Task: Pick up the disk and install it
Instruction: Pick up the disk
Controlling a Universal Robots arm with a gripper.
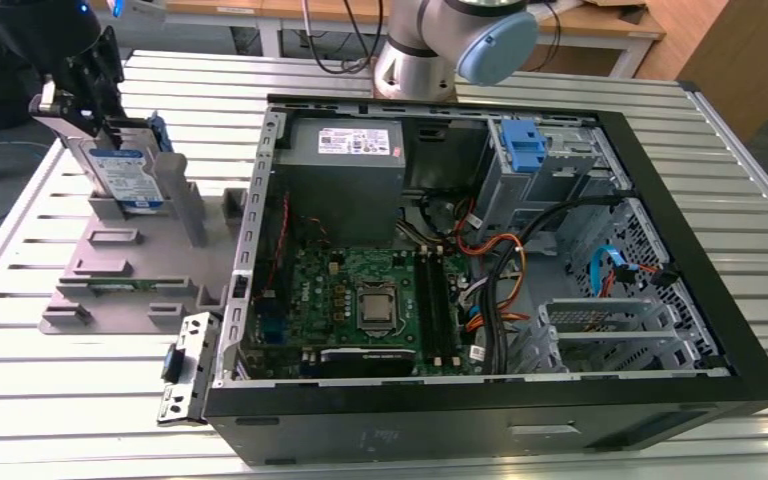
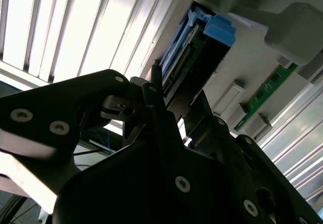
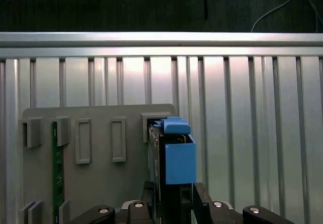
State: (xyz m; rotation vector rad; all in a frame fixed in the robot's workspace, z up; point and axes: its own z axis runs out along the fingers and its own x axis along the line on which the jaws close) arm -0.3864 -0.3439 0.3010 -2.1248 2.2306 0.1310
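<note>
The disk is a silver drive with a white-and-blue label in blue carrier rails. It stands on edge at the far end of the grey fixture plate, on the exterior view's left. My gripper comes down on it from above. In the first wrist view the disk shows edge-on, and the gripper has one dark finger pressed against each side, shut on it. The second wrist view has the disk beyond the fingers. Whether it has left its slot I cannot tell.
The open computer case lies on the exterior view's right, with a grey power-supply box, a motherboard, loose cables and a bare blue bracket in the drive bay. A green memory stick sits in the fixture. The slatted metal table lies all around.
</note>
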